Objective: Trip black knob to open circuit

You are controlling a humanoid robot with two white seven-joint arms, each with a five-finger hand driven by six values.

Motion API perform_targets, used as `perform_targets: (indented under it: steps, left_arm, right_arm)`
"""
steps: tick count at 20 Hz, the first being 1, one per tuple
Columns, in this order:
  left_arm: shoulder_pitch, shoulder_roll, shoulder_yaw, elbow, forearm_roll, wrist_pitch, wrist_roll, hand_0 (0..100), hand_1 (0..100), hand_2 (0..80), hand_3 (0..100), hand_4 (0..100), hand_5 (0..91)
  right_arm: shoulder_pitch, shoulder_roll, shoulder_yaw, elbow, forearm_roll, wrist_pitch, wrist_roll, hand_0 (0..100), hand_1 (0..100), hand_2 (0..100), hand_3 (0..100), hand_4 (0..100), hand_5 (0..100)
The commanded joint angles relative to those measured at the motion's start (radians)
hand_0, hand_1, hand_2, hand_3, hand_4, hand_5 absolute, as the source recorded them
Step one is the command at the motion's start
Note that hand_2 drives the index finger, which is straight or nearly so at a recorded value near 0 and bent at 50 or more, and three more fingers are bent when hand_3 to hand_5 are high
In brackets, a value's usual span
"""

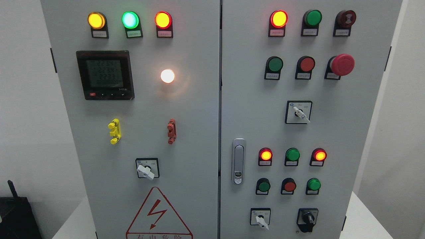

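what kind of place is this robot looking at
Probably an electrical control room or training lab. A grey metal two-door control cabinet carries lit round indicator lamps, a black digital power meter and a red mushroom emergency stop button. The black rotary knob sits at the lower right. No robot hands show.

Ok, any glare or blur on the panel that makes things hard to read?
Head view: the white lamp blooms into a halo on the door; the meter digits look washed out, the small label plates too small to read; the black knob is sharp.

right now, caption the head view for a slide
Grey control cabinet, indicator lamps lit, black knob at lower right untouched; no robot hand in view.
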Motion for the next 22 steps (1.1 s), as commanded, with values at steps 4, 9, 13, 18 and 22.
perform_targets:
  steps: [4, 9, 13, 18, 22]
  left_arm:
    - [0.0, 0.0, 0.001, -0.02, 0.0, 0.0, -0.001, 12, 39, 0.0, 0, 0, 0.0]
    - [0.0, 0.0, -0.001, -0.02, 0.0, 0.0, -0.001, 12, 39, 0.0, 0, 0, 0.0]
    - [0.0, 0.0, 0.001, -0.02, 0.0, 0.0, -0.001, 12, 39, 0.0, 0, 0, 0.0]
    - [0.0, 0.0, -0.001, -0.02, 0.0, 0.0, -0.001, 12, 39, 0.0, 0, 0, 0.0]
    - [0.0, 0.0, 0.001, -0.02, 0.0, 0.0, -0.001, 12, 39, 0.0, 0, 0, 0.0]
  right_arm:
    - [0.003, 0.001, 0.092, -0.16, 0.012, -0.078, -0.017, 0, 12, 0, 0, 0, 0]
    - [0.018, -0.009, 0.089, -0.278, 0.012, -0.089, -0.002, 0, 12, 0, 0, 0, 0]
    - [0.03, -0.012, 0.095, -0.377, 0.01, -0.141, 0.019, 0, 12, 0, 0, 0, 0]
    - [0.056, -0.037, 0.121, -0.48, 0.012, -0.242, 0.027, 0, 12, 0, 0, 0, 0]
    - [0.059, -0.072, 0.114, -0.551, 0.01, -0.273, 0.025, 0, 12, 0, 0, 0, 0]
